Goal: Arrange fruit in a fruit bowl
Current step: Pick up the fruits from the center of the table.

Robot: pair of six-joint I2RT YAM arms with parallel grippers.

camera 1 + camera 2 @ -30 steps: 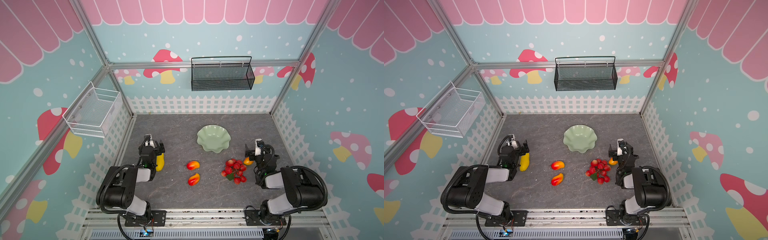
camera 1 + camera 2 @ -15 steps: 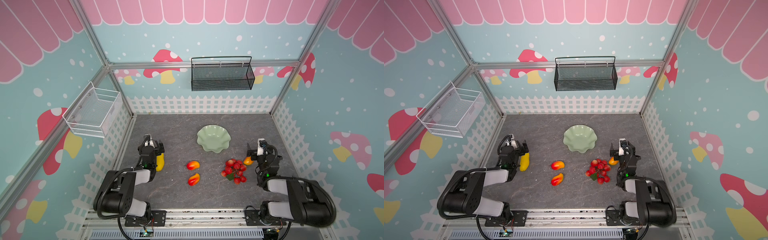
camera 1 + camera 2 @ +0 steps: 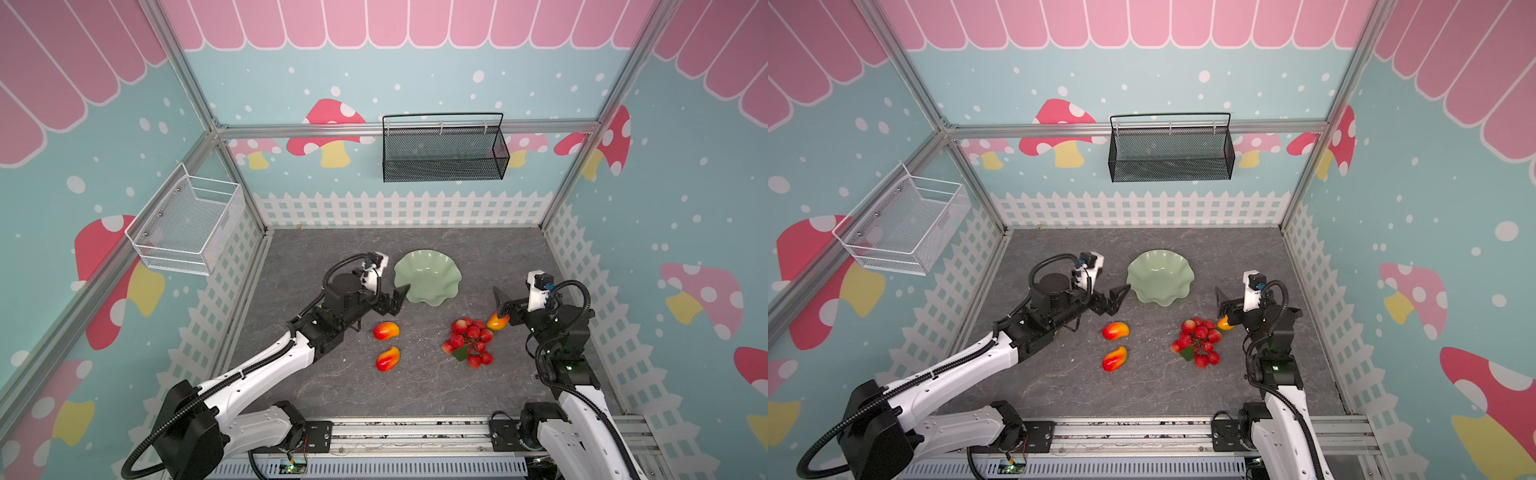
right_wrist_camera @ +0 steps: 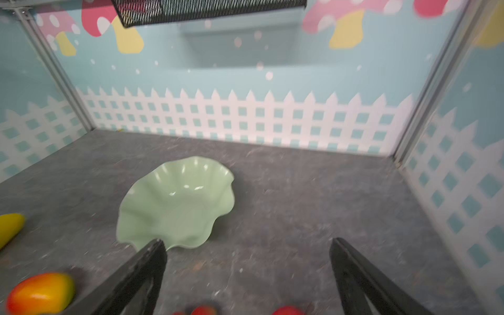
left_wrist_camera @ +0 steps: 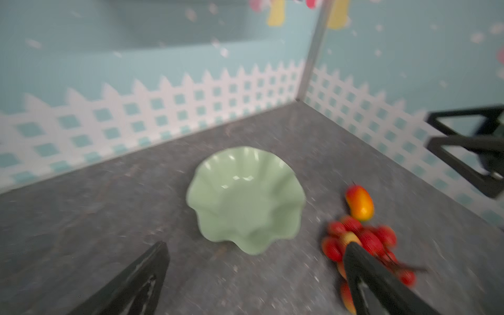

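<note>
The pale green fruit bowl [image 3: 428, 276] sits on the grey worktop [image 3: 415, 386], and all the fruit lies outside it. The left claw [image 3: 397, 299] is wide open, holds nothing, and hangs just beside the bowl's rim. The right claw [image 3: 500, 305] is wide open too, near the bowl's other side, right over one mango [image 3: 497, 321]. Red berries [image 3: 467, 340] lie just beside that mango. Two more mangoes [image 3: 386, 330] [image 3: 387, 358] lie near the bowl, on the robot's side. The yellow fruit [image 4: 9, 227] shows only in the right wrist view, on the bowl's left-claw side.
</note>
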